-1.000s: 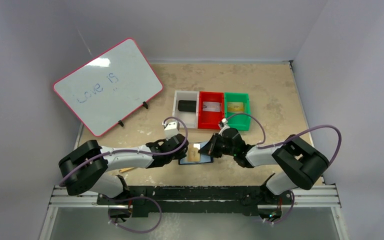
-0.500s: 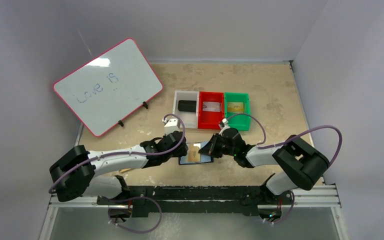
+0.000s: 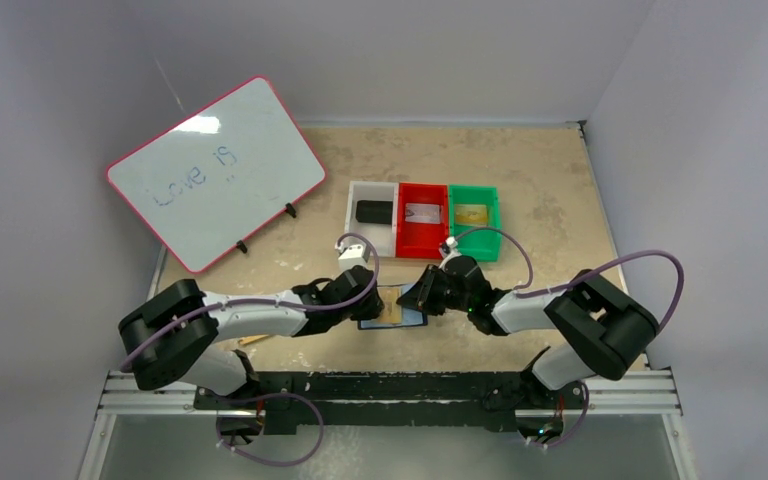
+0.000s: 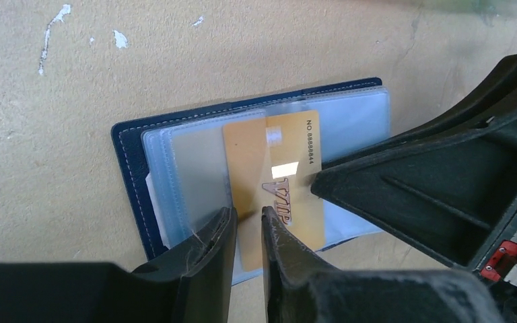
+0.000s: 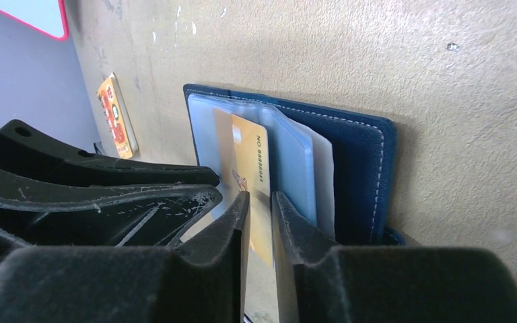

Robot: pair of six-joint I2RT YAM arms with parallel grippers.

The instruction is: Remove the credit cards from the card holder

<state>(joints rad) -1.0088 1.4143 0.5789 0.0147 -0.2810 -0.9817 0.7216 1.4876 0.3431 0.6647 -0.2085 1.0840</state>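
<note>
- The small navy-blue bifold card holder [image 4: 129, 168] lies open and flat on the tan speckled table [image 3: 540, 190]. It sits near the front, about midway left to right, nearer than the row of white [image 3: 353, 215], red [image 3: 401, 222] and green [image 3: 491, 215] plastic bins.
- 1 thin gold plastic credit card [image 4: 279, 168], printed "VIP", lies across the holder's clear sleeves. One long side appears to reach out of its sleeve.
- The left gripper [image 4: 248, 215] is down over the middle of the card, on its sleeved side. Its jaws are parted by a narrow slit with nothing visibly clamped, so it reads as released.
- The right gripper [image 5: 259, 198] comes in from the right, and one finger touches the card's long edge. Its jaws also stand slightly apart, grasping nothing that can be seen.
- The step in hand looks like drawing this gold card out of its sleeve.
- To do it well, 1 gripper should press on the navy cover or a sleeve, clear of the card, so the holder cannot slide.
- The other should take the exposed long side between its fingers, catching the card alone and not the sleeve film.
- The pull should run straight across the card's width and stay low, since a twist could jam it in the pocket or lift the whole holder.
- Whether more cards sit under the other sleeves cannot be told.
</note>
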